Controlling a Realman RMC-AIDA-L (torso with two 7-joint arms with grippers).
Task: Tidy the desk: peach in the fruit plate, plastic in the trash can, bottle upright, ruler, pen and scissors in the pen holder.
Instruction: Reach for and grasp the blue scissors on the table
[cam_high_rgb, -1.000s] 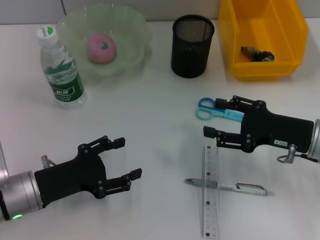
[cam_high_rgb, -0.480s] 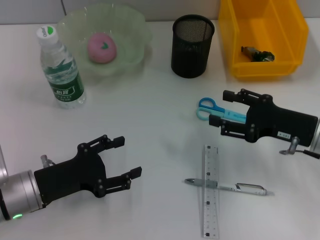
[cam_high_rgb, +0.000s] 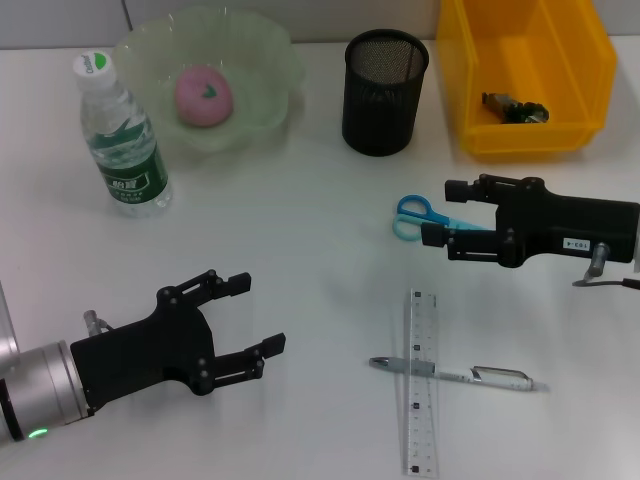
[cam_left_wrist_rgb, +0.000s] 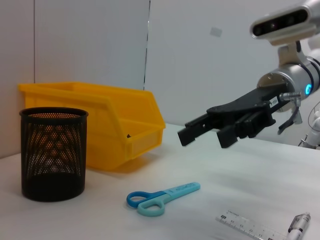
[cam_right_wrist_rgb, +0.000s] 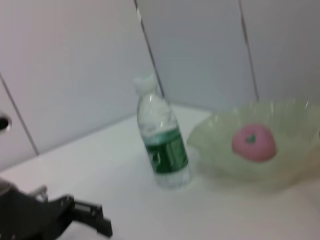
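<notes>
The blue scissors (cam_high_rgb: 414, 218) (cam_left_wrist_rgb: 163, 198) lie flat on the white desk. My right gripper (cam_high_rgb: 442, 212) (cam_left_wrist_rgb: 200, 131) hovers open above their blade end, touching nothing. The clear ruler (cam_high_rgb: 421, 395) (cam_left_wrist_rgb: 247, 227) lies nearer the front with the silver pen (cam_high_rgb: 455, 373) (cam_left_wrist_rgb: 299, 225) across it. The black mesh pen holder (cam_high_rgb: 385, 90) (cam_left_wrist_rgb: 54, 152) stands at the back. The peach (cam_high_rgb: 204, 96) (cam_right_wrist_rgb: 253, 142) rests in the green fruit plate (cam_high_rgb: 262, 60) (cam_right_wrist_rgb: 280, 172). The bottle (cam_high_rgb: 122, 135) (cam_right_wrist_rgb: 162, 145) stands upright. A piece of plastic (cam_high_rgb: 515, 107) lies in the yellow bin (cam_high_rgb: 480, 135). My left gripper (cam_high_rgb: 258, 314) stays open at the front left.
The yellow bin (cam_left_wrist_rgb: 95, 120) stands at the back right, close beside the pen holder. The bottle stands next to the plate's left rim. Bare desk lies between my two grippers and in front of the pen holder.
My right gripper moved away from the ruler toward the back, levelled out, and now sits over the scissors' blades. The left arm has not moved.
</notes>
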